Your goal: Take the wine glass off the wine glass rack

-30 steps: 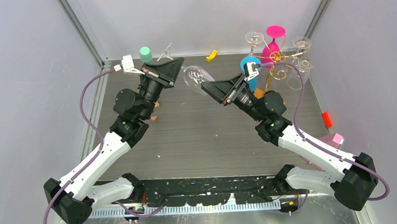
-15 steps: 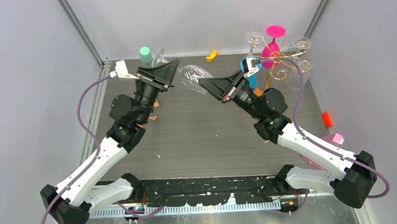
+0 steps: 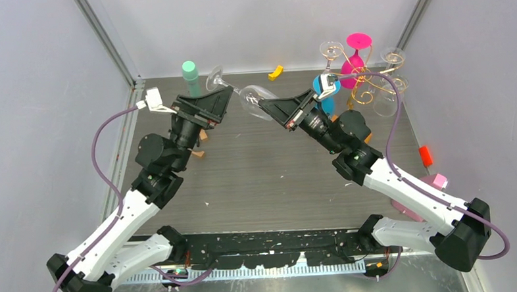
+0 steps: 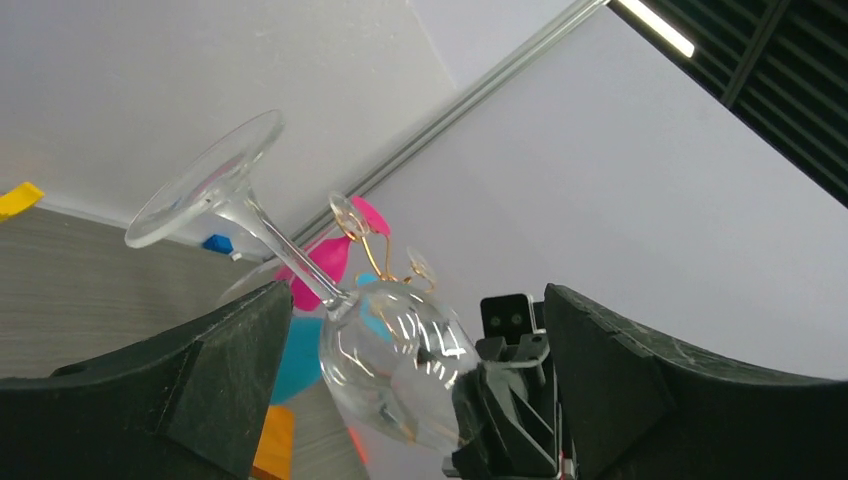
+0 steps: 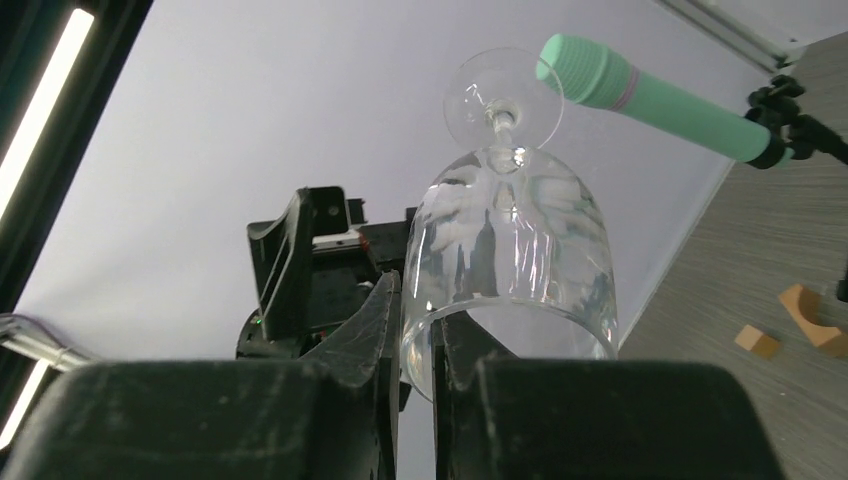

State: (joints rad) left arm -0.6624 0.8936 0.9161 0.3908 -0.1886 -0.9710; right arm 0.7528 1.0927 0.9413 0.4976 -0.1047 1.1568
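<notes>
While right fingers (image 5: 365, 335) pinch wine glass (image 5: 510, 250) rim | left fingers (image 4: 220, 350) spread wide, off glass

I'm looking down on a dark wood-grain surface (image 3: 264, 178). A yellow piece (image 3: 276, 71) lies at its far edge. In the far left corner a black tripod (image 5: 800, 125) stands, holding a mint cylinder (image 3: 189, 71). The rack (image 3: 365, 82) stands at the far right. Two small wooden blocks (image 3: 200, 154) lie left of centre, near each other. A red block (image 3: 426, 155) and a pink block (image 3: 435, 180) sit along the right edge.
</notes>
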